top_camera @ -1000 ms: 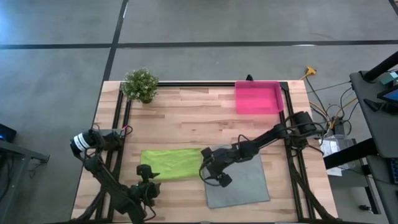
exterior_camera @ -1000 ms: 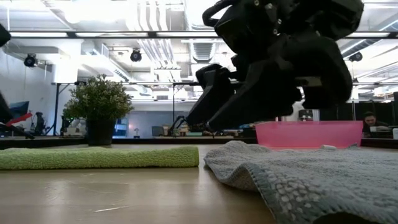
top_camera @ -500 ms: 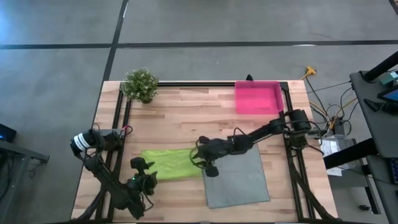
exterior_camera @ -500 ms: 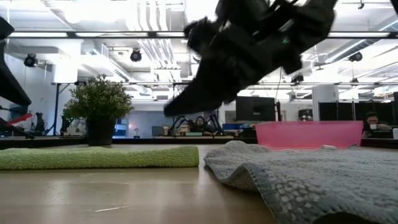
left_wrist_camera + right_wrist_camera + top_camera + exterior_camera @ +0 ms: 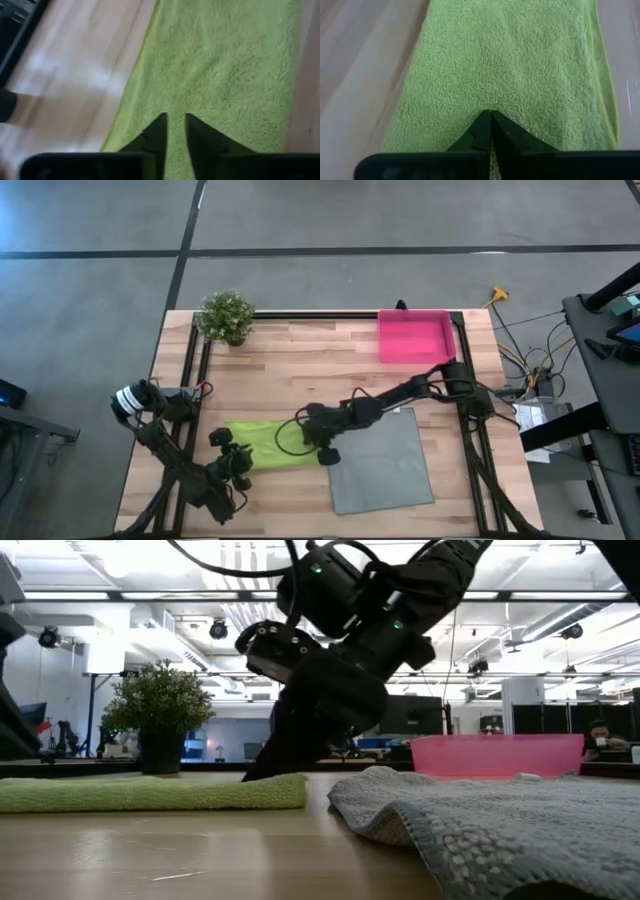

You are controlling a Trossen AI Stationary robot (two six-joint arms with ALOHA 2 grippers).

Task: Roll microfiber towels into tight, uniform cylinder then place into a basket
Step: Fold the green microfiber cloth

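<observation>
Both grippers have moved onto the lime green towel's (image 5: 268,446) two ends since a second ago.
It lies folded into a strip near the table's (image 5: 300,360) front-left edge; the right gripper (image 5: 491,118) pinches its inner end, the left gripper (image 5: 175,122) has nearly closed on the outer end. Rolling looks next; the grey towel (image 5: 385,465) and pink basket (image 5: 414,337) wait.

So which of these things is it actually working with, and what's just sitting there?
In the job:
- lime green folded microfiber towel
- grey square microfiber towel
- bright pink rectangular plastic basket
- left claw and right claw, at the green towel's ends

Lying about:
- small green potted plant
</observation>
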